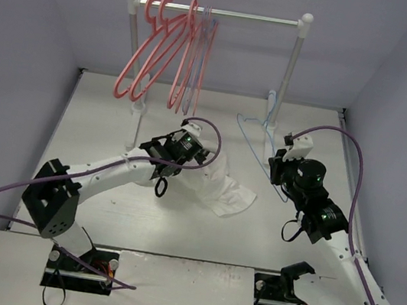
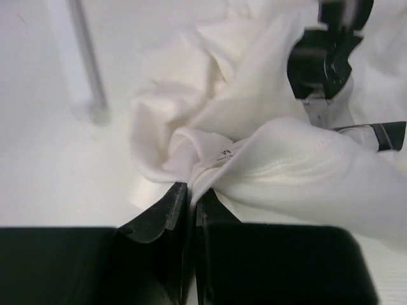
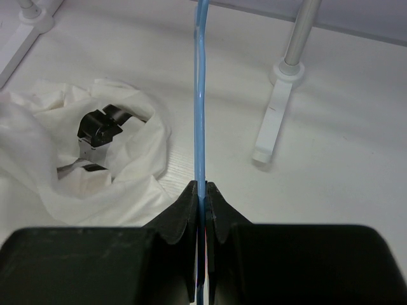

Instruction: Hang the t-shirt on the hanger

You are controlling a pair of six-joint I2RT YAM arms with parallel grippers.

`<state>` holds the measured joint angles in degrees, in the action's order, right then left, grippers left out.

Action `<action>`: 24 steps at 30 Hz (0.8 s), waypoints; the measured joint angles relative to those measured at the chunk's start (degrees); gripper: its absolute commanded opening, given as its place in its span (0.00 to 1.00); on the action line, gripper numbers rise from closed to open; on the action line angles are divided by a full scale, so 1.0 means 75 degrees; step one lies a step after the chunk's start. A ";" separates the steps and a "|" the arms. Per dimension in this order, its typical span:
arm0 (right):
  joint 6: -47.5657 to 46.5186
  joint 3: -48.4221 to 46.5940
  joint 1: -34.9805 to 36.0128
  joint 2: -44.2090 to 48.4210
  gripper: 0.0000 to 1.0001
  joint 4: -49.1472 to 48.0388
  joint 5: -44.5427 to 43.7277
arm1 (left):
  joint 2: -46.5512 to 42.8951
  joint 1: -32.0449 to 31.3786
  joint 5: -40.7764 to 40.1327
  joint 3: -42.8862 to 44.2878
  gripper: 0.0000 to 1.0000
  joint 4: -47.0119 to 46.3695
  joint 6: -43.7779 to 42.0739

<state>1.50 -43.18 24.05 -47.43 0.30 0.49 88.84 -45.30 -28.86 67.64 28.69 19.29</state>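
- Left gripper (image 2: 191, 192) was clamped on a bunched fold of the t-shirt (image 2: 286, 171). The jaws were pressed together with white cloth pinched between them, right by a small printed label, so probably near the neck.
- Right gripper (image 3: 205, 188) was closed tight on the thin light-blue hanger (image 3: 201, 95), with the wire running straight out from between the fingertips.
- Top view: the t-shirt (image 1: 224, 191) lay crumpled on the table (image 1: 108, 118), mid-table between the two arms. The left gripper (image 1: 197, 154) was at its left edge.
- The hanger (image 1: 252, 141) sat to the right of the shirt, tilted. Its hook end was up by the foot of the rack's (image 1: 225, 14) right post and its lower end was in the right gripper (image 1: 275, 166).
- Key relation: the hanger's long axis ran away from the right fingers toward the back of the table, and the shirt lay to its left, near but not touching. The right wrist view showed bare table between the cloth edge (image 3: 149, 146) and the wire.
- The left arm was nearer the shirt and the right arm nearer the hanger, so each already held its own item.
- Judgement: the next move needs an open neck or hem lined up with one hanger shoulder. Which opening the left pinch exposed couldn't be told, since the cloth was too bunched.
- The pink hangers (image 1: 157, 52) hung on the rail, well apart and not involved.
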 measured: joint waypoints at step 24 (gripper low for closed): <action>0.0012 -0.0015 0.0000 -0.0427 0.00 0.0009 0.0160 | -0.4036 -0.1048 0.0314 -0.2382 0.43 0.1333 0.3071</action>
<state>1.59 -43.29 24.05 -50.63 0.36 1.69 58.57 -53.16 -26.50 49.77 38.68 42.32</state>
